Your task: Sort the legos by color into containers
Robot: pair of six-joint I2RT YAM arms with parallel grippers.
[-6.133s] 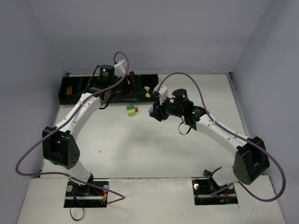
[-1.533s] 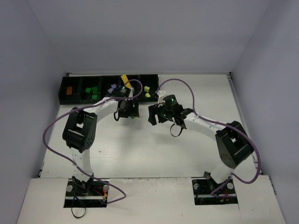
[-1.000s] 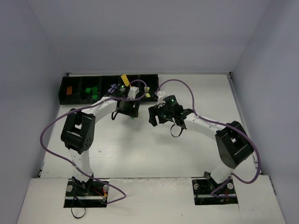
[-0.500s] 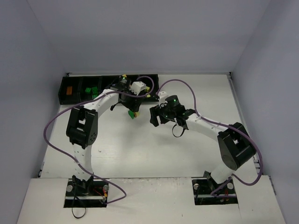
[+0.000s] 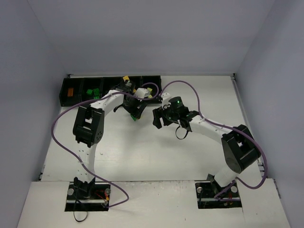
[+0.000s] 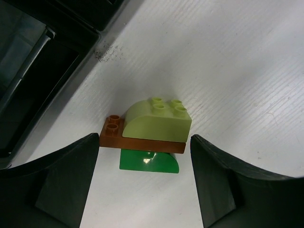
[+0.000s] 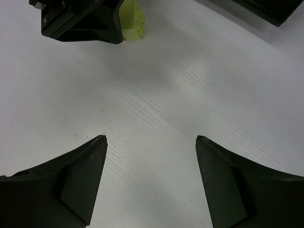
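On the white table (image 7: pixel 190 71), the right claw (image 7: pixel 151 140) hangs wide and empty. The left claw (image 6: pixel 145 142) gapes wide, fingers either side of a stack of bricks (image 6: pixel 152 128), lime on brown on green, just short of the bins (image 5: pixel 76 90). Light, hard, probably slick plastic: pinch the flat sides.

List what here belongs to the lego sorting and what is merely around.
Job:
- black bins
- orange brick and green bricks, already binned
- unsorted stack on the table: lime brick, orange-brown plate, green brick
- left hand, open around the stack

Merely around:
- purple cables
- dark specks beside the bins
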